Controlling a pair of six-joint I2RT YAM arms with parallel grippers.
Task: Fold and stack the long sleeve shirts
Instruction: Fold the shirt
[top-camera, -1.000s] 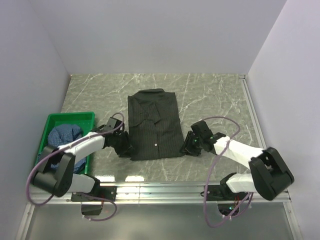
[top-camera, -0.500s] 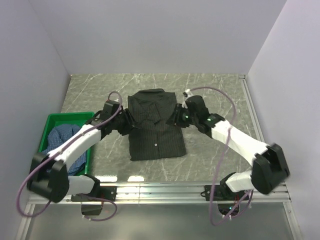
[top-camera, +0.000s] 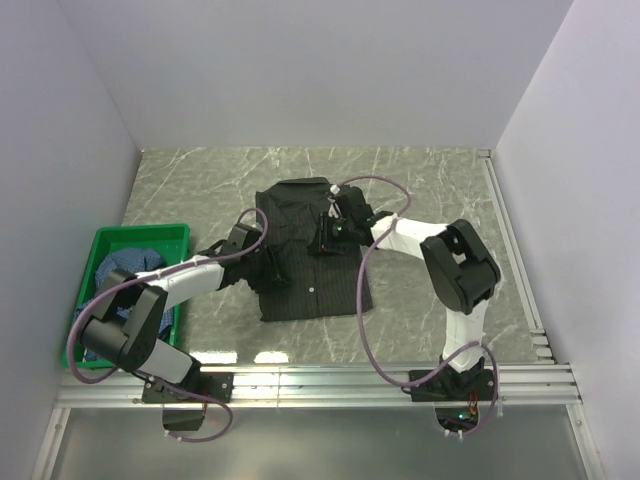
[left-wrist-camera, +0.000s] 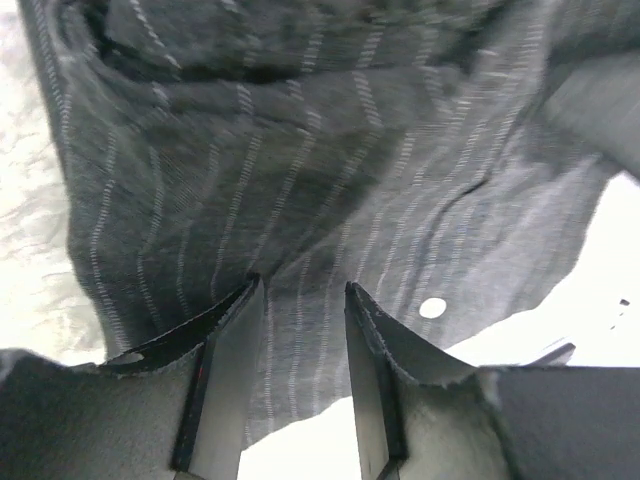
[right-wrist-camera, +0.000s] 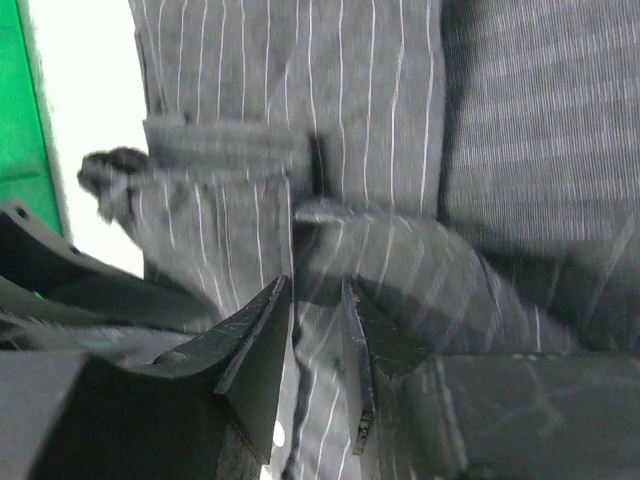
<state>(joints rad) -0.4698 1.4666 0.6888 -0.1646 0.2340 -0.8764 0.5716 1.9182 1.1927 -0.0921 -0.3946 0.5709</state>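
Observation:
The black pinstriped long sleeve shirt (top-camera: 310, 270) lies folded, collar away from me, in the middle of the table. My left gripper (top-camera: 270, 262) sits at its left edge, jaws apart, with striped cloth (left-wrist-camera: 300, 180) and a white button (left-wrist-camera: 432, 307) just beyond the fingertips (left-wrist-camera: 250, 300). Over the shirt's chest below the collar, my right gripper (top-camera: 328, 232) has its jaws narrowly apart, a fold of cloth (right-wrist-camera: 380, 250) at the tips. Neither gripper (left-wrist-camera: 298, 285) (right-wrist-camera: 318, 283) clearly clamps cloth. The blue checked shirt (top-camera: 128, 268) lies bunched in the crate.
A green plastic crate (top-camera: 140, 232) stands at the near left of the marble table (top-camera: 430, 190); its green wall (right-wrist-camera: 20, 100) shows at the left of the right wrist view. White walls close in on the left, back and right. Purple cables loop over both arms.
Both grippers travelled from the shirt's near corners up its sides. The right one then swung inward onto the chest, and the left one came back toward the near hem.

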